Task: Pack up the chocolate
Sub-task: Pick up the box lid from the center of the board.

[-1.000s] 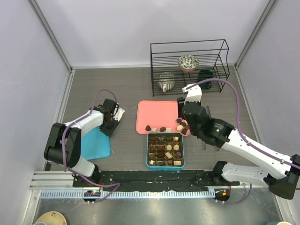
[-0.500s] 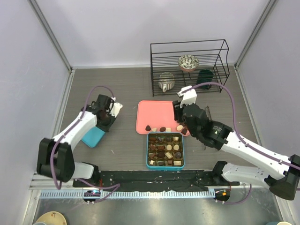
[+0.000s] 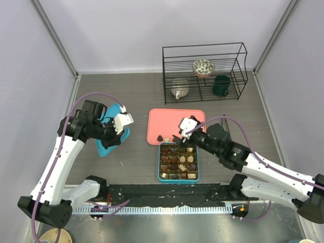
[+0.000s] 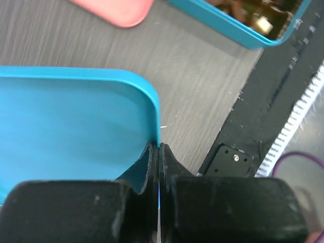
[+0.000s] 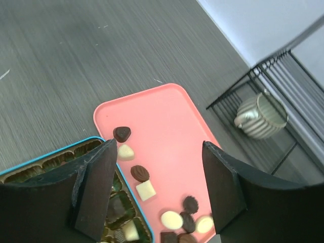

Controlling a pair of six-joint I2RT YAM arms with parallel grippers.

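pinching lid (image 4: 76, 126), left claw (image 4: 156, 152); right claw (image 5: 158, 147) wide above chocolate (image 5: 140, 173) on pink tray (image 5: 162, 116), more in teal box (image 3: 178, 180)

free: far half of pink tray (image 3: 174, 117) | blocked: chocolate (image 3: 160, 137) at near edge, wire rack (image 3: 204, 73) behind

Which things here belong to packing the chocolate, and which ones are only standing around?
For the job: chocolate pieces, pink tray, teal box, teal lid.
Just lying about: wire rack, patterned bowl, green mug, striped pot.
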